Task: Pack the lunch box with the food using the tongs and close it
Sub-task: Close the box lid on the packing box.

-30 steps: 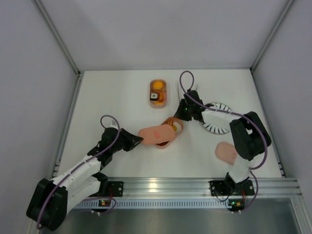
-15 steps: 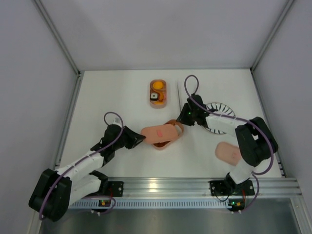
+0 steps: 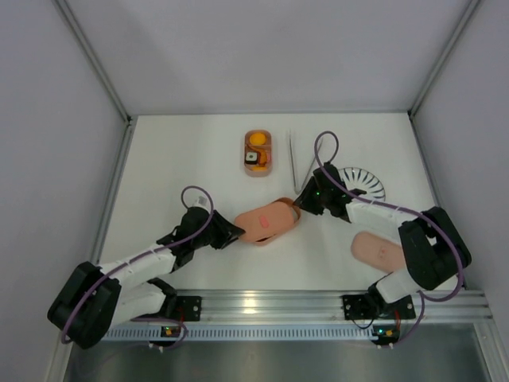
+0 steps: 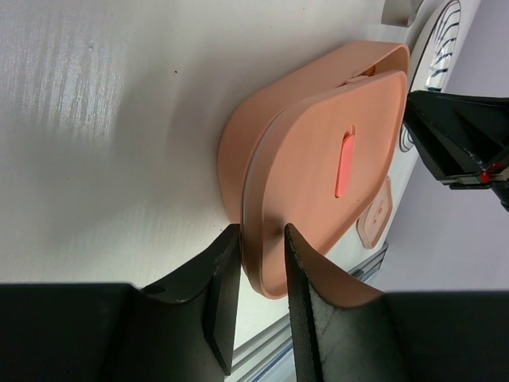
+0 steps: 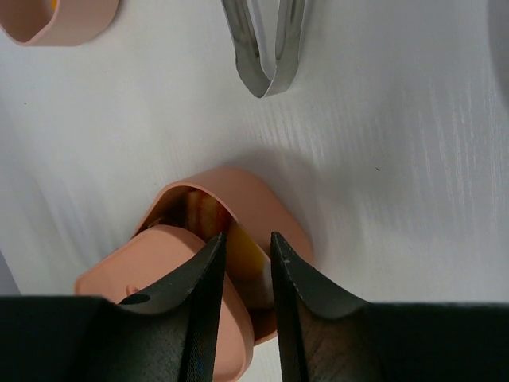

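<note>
Top external view: nearest the robot, a spare lid [image 3: 378,251] lies flat on the tabletop [image 3: 175,159] by the right arm. Just beyond, the left hand [image 3: 232,235] has slightly parted fingers either side of one end of the lid [image 3: 262,221] lying askew on the lunch box tray [image 5: 238,187], and the right hand [image 3: 301,205], fingers also a little apart, reaches over the tray's other end; whether either pinches cannot be told. Farther off lie the striped plate [image 3: 362,181], the tongs [image 3: 294,159] and a second tray [image 3: 258,165] holding food [image 3: 256,141].
</note>
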